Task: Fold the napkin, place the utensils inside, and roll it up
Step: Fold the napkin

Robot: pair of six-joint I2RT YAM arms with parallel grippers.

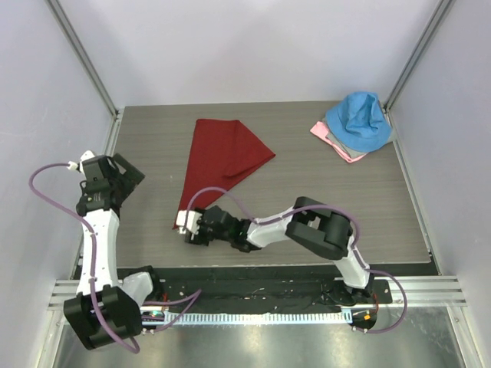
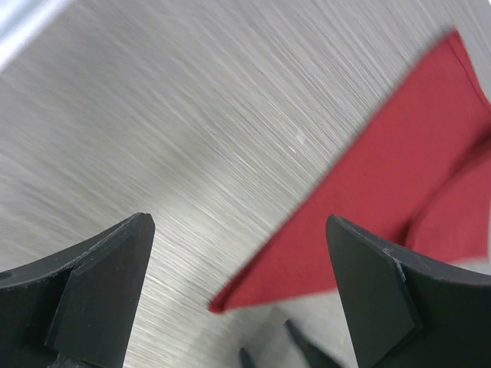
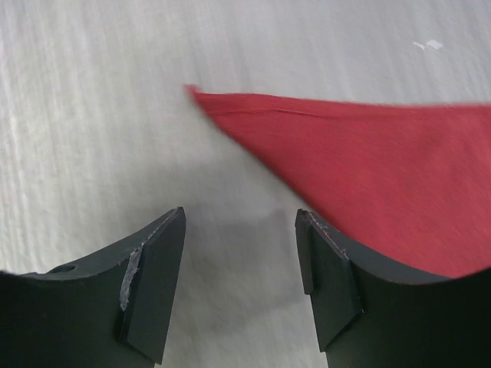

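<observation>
We count one dark red napkin (image 1: pixel 226 157) toward eleven o'clock, one blue cloth (image 1: pixel 357 115), one pink cloth (image 1: pixel 321 132) at two o'clock, one bench (image 1: pixel 345 207)

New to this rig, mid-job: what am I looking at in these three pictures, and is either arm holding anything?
Two robot arms are bolted at the near edge of a table. The wide picture looks down from above and behind them. The other two come from a camera on each wrist; the black shapes there are that arm's own fingers. The dark red napkin lies folded to a point. A blue cloth and a pink cloth sit far right. The left pincer and right pincer are both open, holding nothing. No fork shows.
</observation>
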